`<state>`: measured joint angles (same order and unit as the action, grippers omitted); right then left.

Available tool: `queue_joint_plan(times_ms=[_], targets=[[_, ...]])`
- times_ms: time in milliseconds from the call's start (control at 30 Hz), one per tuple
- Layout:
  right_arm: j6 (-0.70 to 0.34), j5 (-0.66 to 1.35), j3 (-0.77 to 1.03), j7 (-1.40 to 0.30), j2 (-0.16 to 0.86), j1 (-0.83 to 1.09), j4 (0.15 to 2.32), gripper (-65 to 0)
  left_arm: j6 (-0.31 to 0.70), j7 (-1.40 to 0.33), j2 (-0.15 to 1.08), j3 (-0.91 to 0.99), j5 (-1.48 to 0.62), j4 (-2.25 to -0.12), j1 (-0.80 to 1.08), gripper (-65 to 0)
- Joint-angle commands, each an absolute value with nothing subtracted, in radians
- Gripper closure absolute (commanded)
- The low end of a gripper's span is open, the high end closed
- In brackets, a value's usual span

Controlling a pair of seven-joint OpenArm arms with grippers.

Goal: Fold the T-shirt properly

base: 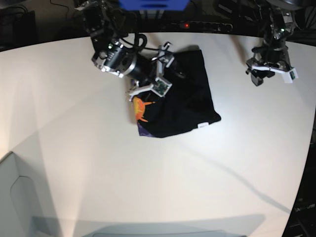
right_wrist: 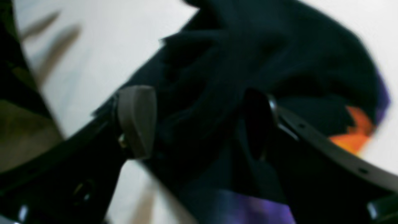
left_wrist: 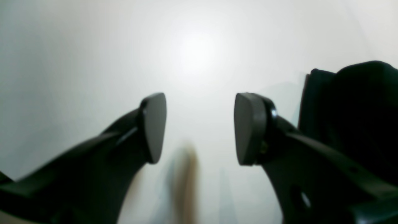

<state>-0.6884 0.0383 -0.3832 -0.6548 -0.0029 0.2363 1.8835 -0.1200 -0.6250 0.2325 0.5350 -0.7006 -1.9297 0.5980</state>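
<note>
The right gripper [right_wrist: 199,121], jaws open, is straddling the bunched T-shirt [base: 185,96] to pinch it, while the left gripper [left_wrist: 200,127] is idling open-jawed.

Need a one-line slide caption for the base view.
Right gripper over the partly folded black T-shirt; left gripper hovers apart.

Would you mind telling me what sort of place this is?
Probably a robotics lab: a bare white table with only a T-shirt, two robot arms, and cables and a power strip behind.

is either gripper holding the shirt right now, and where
Left gripper is open and holds nothing. Right gripper is open over the T-shirt, pads either side of bunched cloth, not clamped.
</note>
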Motion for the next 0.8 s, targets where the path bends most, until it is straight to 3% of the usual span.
queue_joint_plan(times_ms=[0,133,333,767], targets=[[-0.698,0.059,-0.412,-0.630,0.016,0.231,1.925,-45.2,-0.111,-0.607,0.243,0.552,-0.704,-1.949,0.604,-34.2],[-0.698,0.059,-0.503,-0.630,0.051,0.203,1.988,-45.2,-0.111,-0.607,0.243,0.584,-0.704,-1.949,0.604,-34.2],[-0.698,0.059,-0.506,-0.639,-0.001,0.124,1.965,-45.2,-0.110,-0.608,0.243,0.642,-0.704,-1.949,0.615,-34.2],[-0.698,0.059,-0.506,-0.630,-0.051,0.001,1.666,-45.2,-0.110,-0.608,0.243,0.668,-0.704,-1.949,0.625,-34.2]])
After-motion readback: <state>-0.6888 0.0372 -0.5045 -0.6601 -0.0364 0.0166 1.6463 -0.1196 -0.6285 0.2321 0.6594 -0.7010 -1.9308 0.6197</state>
